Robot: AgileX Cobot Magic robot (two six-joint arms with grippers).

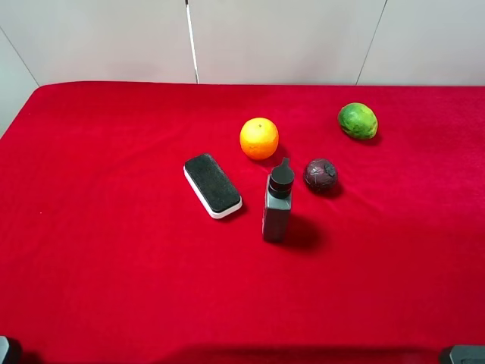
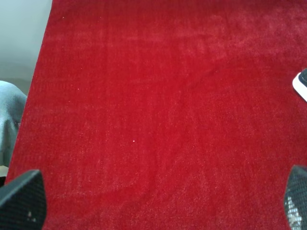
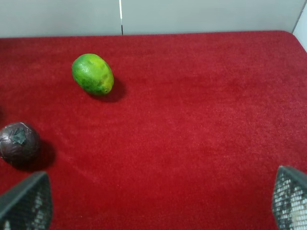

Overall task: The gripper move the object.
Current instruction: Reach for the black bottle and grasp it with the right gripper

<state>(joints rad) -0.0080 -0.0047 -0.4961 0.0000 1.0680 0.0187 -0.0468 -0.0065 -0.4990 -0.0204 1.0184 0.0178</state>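
The object (image 1: 277, 208), a dark grey bottle with a black nozzle cap, is seen standing upright just right of the centre of the exterior high view, on the red cloth (image 1: 114, 265). It is kept apart from every other item. The black-and-white eraser (image 1: 213, 185) is laid flat to the left of the object, near it. The orange (image 1: 259, 138) is placed above the object in the frame. The dark purple fruit (image 1: 320, 174) is placed to its upper right, close to the cap. The green fruit (image 1: 358, 120) is located further toward the upper right, well apart from the object.

In the left wrist view the left gripper (image 2: 158, 199) is shown with its fingertips (image 2: 21, 199) spread wide over bare cloth, and nothing is held. The right gripper (image 3: 158, 201) is likewise spread wide and nothing is pinched. The dark purple fruit and the green fruit are seen on the cloth ahead of it.
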